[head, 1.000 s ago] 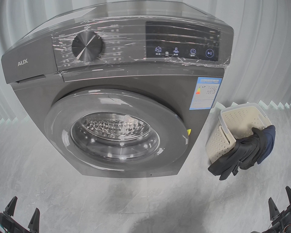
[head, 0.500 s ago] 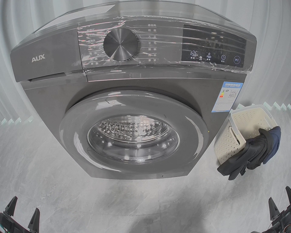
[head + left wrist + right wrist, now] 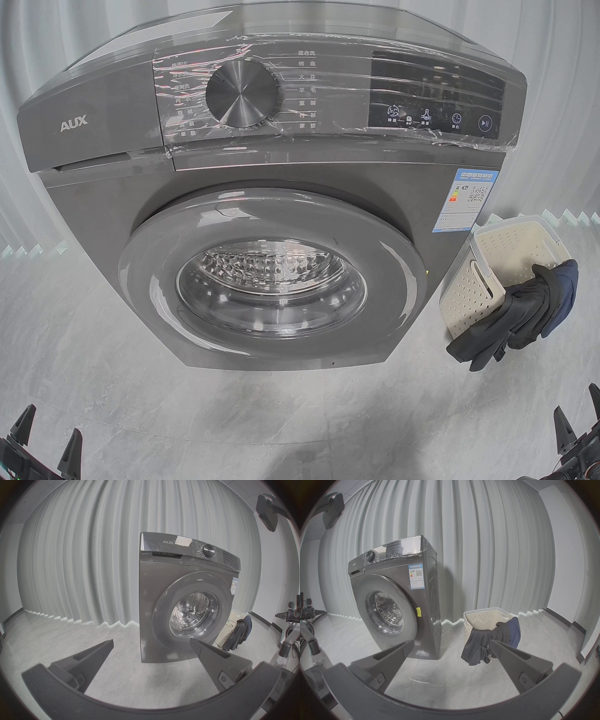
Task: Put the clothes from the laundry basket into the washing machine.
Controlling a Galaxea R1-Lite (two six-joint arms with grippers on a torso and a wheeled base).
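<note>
The head camera has shifted, centring the washing machine (image 3: pixel 269 187), its door (image 3: pixel 272 284) shut. Dark clothes (image 3: pixel 512 312) drape over the laundry basket (image 3: pixel 465 294) beside it; left claw (image 3: pixel 51 422) and right claw (image 3: pixel 575 400) gape empty, so loading hasn't begun.

You are in a staged test room. Pleated curtain (image 3: pixel 487 542) rings the room, the floor (image 3: pixel 187 400) is pale stone-look tile, and the washing machine (image 3: pixel 269 187) stands free with film (image 3: pixel 325 72) over its panel (image 3: pixel 434 94).
</note>
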